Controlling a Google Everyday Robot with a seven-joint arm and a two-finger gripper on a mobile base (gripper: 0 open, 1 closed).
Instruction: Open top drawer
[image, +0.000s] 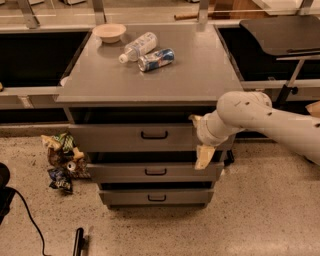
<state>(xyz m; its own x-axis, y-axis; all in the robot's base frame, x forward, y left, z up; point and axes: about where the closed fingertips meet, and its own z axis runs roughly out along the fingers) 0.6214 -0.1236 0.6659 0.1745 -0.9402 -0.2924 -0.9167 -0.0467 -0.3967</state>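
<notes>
gaping wide, the pincer (197, 141) sits at the top drawer (120, 138), right end; can (156, 59) lettering illegible.

Gripper (198, 137): cream-tan fingers (203, 156) spread apart at the right end of the top drawer (125, 137), on an off-white arm (260, 117).
Top drawer: flat grey front, small black handle (154, 135) left of the jaws.
Two lower drawers (156, 171), below the jaws: same grey, black handles.
Cabinet top (190, 80), above the jaws: plain grey.
On it, up and left of the jaws: pale cream bowl (109, 32); clear bottle (137, 46), white cap; blue-and-silver can (156, 59).
Floor (260, 215): beige, finely speckled.
Far left of the jaws: crumpled wrappers (62, 160), green, yellow, blue.
</notes>
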